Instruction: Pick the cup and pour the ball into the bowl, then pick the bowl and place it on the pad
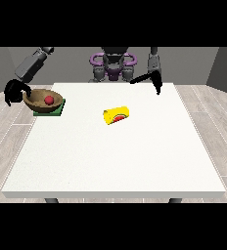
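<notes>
While the hand at the view's left (pixel 12 92) curls round the wooden bowl's (pixel 37 101) rim, the bowl is held tilted just over the green pad (pixel 58 110), red ball (pixel 49 100) inside. Yellow cup (pixel 116 115) lies toppled mid-table. The hand at the view's right (pixel 153 80) hangs relaxed, empty.

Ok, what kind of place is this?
Probably a robot test room: a bare white table on a wood-look floor, plain grey walls, and only a bowl, cup and pad as props.
</notes>
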`<action>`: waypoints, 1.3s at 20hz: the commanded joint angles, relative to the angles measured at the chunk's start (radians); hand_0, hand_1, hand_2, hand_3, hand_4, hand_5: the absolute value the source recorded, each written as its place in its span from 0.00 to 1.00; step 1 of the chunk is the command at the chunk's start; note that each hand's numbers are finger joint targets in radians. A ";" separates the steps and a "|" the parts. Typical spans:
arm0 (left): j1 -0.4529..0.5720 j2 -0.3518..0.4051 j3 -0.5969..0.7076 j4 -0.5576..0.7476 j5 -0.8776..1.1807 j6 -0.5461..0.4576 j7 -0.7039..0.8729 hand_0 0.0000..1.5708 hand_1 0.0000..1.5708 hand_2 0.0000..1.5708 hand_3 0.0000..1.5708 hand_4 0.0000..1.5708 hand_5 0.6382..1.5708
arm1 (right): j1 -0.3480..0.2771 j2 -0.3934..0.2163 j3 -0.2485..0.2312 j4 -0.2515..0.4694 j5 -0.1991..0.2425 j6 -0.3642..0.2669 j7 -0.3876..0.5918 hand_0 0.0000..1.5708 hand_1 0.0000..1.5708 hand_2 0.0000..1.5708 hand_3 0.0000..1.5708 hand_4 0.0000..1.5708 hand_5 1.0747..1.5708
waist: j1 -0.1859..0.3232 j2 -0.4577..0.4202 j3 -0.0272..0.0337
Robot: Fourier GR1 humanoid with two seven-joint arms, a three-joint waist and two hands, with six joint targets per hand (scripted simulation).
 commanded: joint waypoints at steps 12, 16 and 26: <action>-0.014 0.012 -0.001 -0.126 0.000 -0.009 0.067 0.00 0.00 0.00 0.00 0.00 0.99 | 0.019 -0.085 0.074 0.025 0.111 -0.115 0.009 0.70 0.70 0.67 0.56 0.00 0.94 | 0.010 0.051 0.0011; 0.060 0.037 0.017 -0.165 0.046 -0.057 0.062 0.00 0.00 0.00 0.00 0.00 0.99 | 0.034 -0.121 0.068 0.024 0.118 -0.123 -0.024 0.00 0.00 0.27 0.21 0.00 0.82 | 0.020 0.035 0.0007; 0.089 -0.029 -0.042 -0.187 -0.007 -0.004 0.084 0.00 0.00 0.00 0.00 0.00 1.00 | -0.041 -0.163 0.067 0.021 0.111 -0.070 0.064 0.00 0.00 0.16 0.14 0.00 0.86 | -0.017 0.008 0.0003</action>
